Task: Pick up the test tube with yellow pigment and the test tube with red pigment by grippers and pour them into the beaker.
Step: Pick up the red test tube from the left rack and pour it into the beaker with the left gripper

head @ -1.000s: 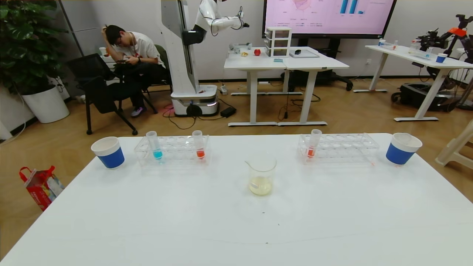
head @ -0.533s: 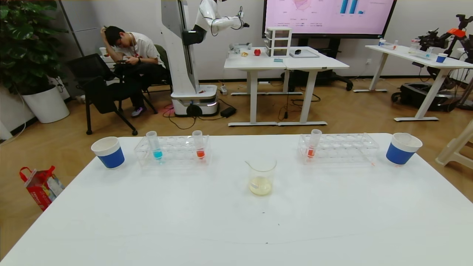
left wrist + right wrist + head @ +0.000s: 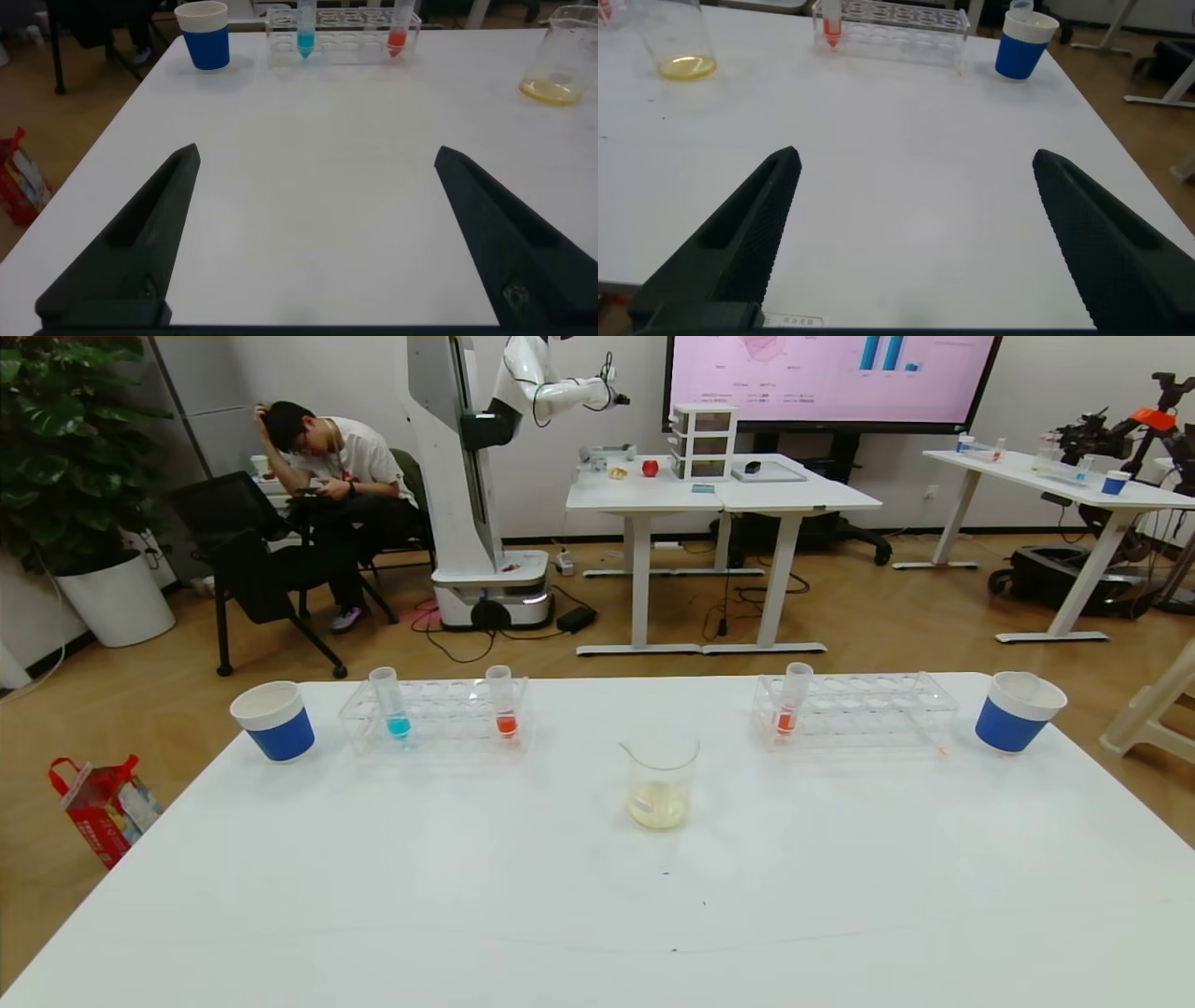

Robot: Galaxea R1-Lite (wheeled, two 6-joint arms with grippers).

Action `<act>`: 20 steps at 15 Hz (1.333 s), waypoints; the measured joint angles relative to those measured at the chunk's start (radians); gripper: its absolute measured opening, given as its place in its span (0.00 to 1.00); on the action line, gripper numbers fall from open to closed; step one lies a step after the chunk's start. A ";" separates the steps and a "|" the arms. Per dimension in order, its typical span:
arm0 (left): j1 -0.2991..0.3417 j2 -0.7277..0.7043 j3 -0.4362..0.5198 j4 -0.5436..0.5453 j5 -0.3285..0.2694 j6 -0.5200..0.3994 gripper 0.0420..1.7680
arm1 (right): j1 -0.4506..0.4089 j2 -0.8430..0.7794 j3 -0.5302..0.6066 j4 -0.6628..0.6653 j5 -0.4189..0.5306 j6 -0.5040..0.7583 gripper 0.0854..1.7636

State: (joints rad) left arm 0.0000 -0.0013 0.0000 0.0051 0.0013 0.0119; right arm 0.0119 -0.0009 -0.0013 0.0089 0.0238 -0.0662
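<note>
The beaker [image 3: 661, 779] stands mid-table with a little pale yellow liquid in it. A test tube with red pigment [image 3: 502, 702] stands in the left rack [image 3: 448, 717], and a look-alike red tube [image 3: 792, 698] stands in the right rack [image 3: 873, 709]. No test tube with yellow pigment is in view. Neither gripper shows in the head view. My left gripper [image 3: 316, 154] is open and empty, low over the near left of the table, far from the left red tube [image 3: 400, 28]. My right gripper [image 3: 916, 154] is open and empty over the near right, far from the right red tube [image 3: 830, 23].
A cyan-liquid tube [image 3: 390, 702] stands in the left rack. Blue-and-white paper cups stand at the far left [image 3: 274, 721] and far right [image 3: 1016, 711]. The white table [image 3: 560, 915] is bare in front of the beaker. Beyond it are a seated person, another robot and desks.
</note>
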 joint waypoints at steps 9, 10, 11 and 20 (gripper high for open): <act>-0.020 0.317 -0.299 -0.143 -0.009 0.011 0.99 | 0.000 0.000 0.001 -0.001 -0.001 0.001 0.98; -0.023 0.408 -0.344 -0.205 -0.008 0.011 0.99 | 0.000 0.000 0.001 -0.001 -0.001 0.001 0.98; -0.026 0.502 -0.379 -0.267 -0.009 0.012 0.99 | 0.000 0.000 0.001 -0.001 -0.002 0.001 0.98; -0.235 1.357 -0.559 -0.863 0.219 -0.055 0.99 | 0.000 0.000 0.001 -0.001 -0.001 0.002 0.98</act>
State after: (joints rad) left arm -0.2347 1.3555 -0.5594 -0.8577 0.2198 -0.0432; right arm 0.0119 -0.0009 0.0000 0.0077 0.0226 -0.0645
